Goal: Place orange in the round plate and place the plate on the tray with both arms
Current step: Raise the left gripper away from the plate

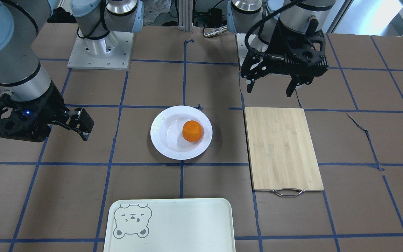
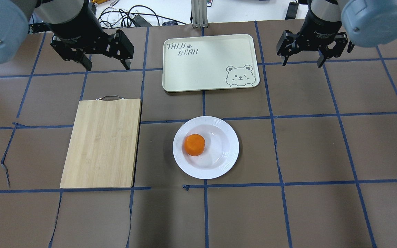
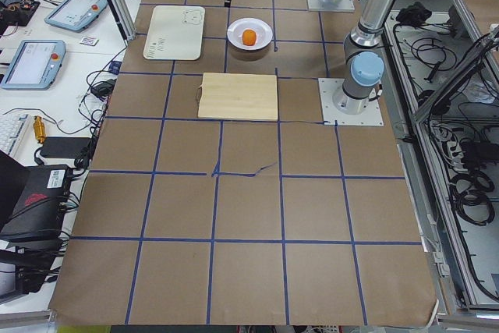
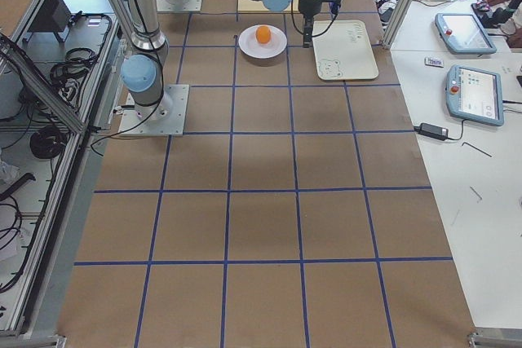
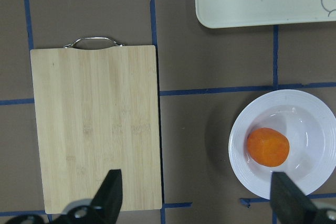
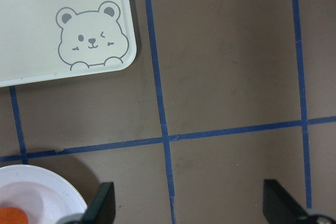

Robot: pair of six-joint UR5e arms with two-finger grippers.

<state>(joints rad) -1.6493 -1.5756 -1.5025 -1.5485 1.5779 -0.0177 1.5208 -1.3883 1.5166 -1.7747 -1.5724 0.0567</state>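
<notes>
A: Where's the orange (image 2: 194, 145)?
B: Sitting in the round plate (image 2: 232, 148). The tray (image 2: 198, 69) lies beyond that plate, apart.
A: And the arms?
B: The left end effector (image 2: 107, 64) and right end effector (image 2: 302, 62) hang released and empty, probably poised for the plate's opposite rims.

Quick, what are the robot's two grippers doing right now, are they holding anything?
Left black two-finger gripper: open, holding nothing.
Right black two-finger gripper: open, holding nothing.

The orange (image 2: 194, 145) is bright orange, plate (image 2: 233, 148) white, tray (image 2: 202, 65) cream with grey bear (image 2: 239, 76).
</notes>
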